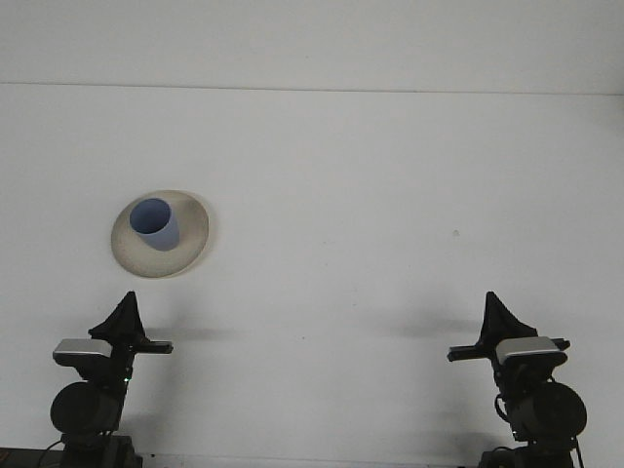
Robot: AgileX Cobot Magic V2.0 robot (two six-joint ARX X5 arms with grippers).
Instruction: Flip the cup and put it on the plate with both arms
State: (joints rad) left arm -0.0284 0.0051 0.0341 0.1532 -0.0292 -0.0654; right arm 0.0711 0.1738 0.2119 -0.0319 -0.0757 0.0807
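My left end effector (125,314) is sitting low at about seven o'clock on the white bench (370,195), pointing away from me (whether it is spread or pressed together I cannot tell from this angle). Up at ten o'clock the blue cup (154,223) is standing mouth-up on the cream plate (191,234), well apart from both arms. My right end effector (502,317) is moving at five o'clock, its state equally unreadable, holding nothing.

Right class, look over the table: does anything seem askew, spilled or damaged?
Nothing stands out. The blue cup stands upright, mouth up, on the cream plate. Both grippers, left and right, are low and well clear.
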